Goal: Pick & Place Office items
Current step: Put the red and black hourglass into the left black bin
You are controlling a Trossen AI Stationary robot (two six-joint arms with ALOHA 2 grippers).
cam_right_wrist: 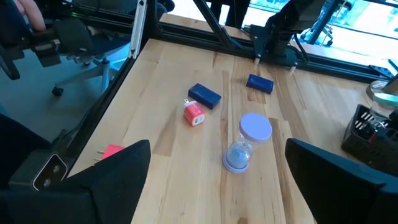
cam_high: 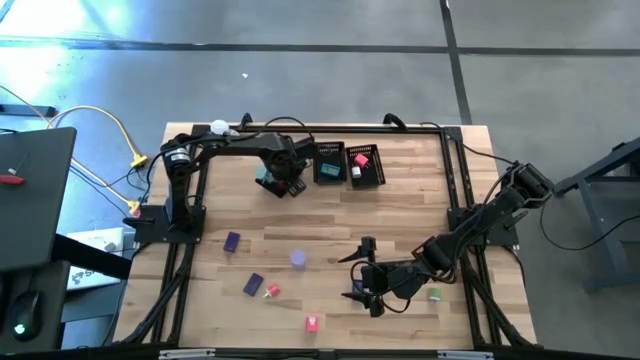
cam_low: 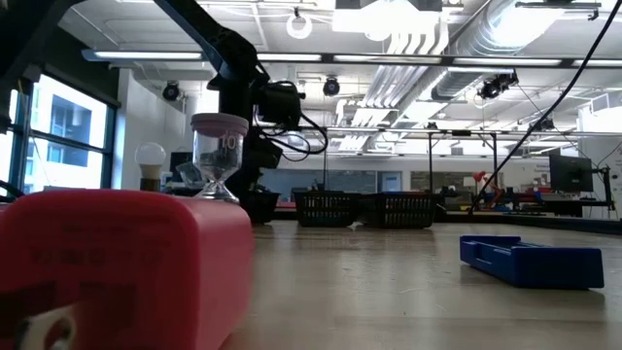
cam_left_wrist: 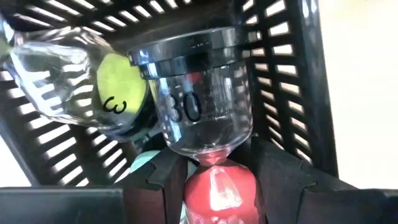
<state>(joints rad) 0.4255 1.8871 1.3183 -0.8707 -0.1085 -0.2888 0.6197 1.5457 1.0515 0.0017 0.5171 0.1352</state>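
Left fingers (cam_left_wrist: 186, 193) clamped on red sand timer (cam_left_wrist: 211, 143), low inside basket (cam_left_wrist: 292, 74) at desk far edge, likely for release. Right fingers (cam_high: 366, 290) wide apart, near front edge.

Bright overhead ceiling lights; window glare at left; near foreground objects blurred.

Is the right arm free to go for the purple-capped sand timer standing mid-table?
Probably yes. The right gripper is open beside the purple sand timer, with bare wood between them. The left gripper is away at the baskets.
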